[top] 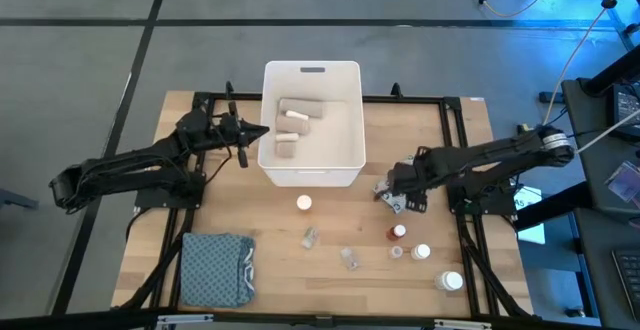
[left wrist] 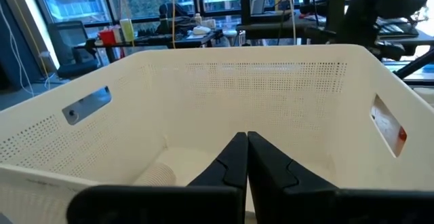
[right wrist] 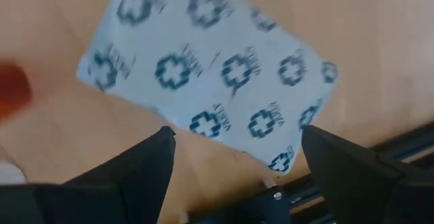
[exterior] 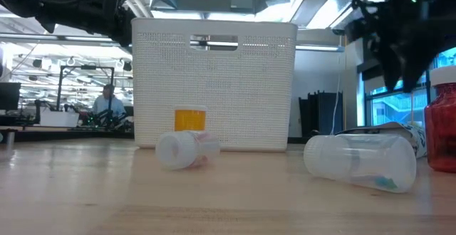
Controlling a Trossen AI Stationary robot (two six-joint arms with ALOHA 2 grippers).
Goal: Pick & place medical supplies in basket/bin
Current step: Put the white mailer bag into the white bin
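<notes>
The right gripper [top: 392, 198] hangs low over a flat pale packet printed with dark crosses [right wrist: 217, 71], fingers spread wide on either side of it and nothing held, on the bare wooden table [top: 420, 130] just right of the large white perforated plastic tub with tall sides and rounded corners [top: 352, 120]. The step in hand looks to be the pick of this packet; because it lies thin and flush on the wood close to the black frame rail, the next move likely calls for a careful descent and a pinch at an edge rather than a plain squeeze, and a slip is a fair risk. The left gripper [top: 245, 138] waits at the tub's left wall, its fingers pressed together and empty, pointing in over the rim. Three beige cloth bandage rolls [top: 296, 107] already lie in the tub. Still out on the table, in front of the tub, are a white-capped bottle [top: 304, 203], two clear plastic vials [top: 311, 237] lying on their sides, a white-capped red pill bottle [top: 399, 232], and several white bottles [top: 422, 253] near the right front corner. A folded blue-grey woven cloth [top: 215, 268] sits at the left front, soft and textured against the smooth grain.
</notes>
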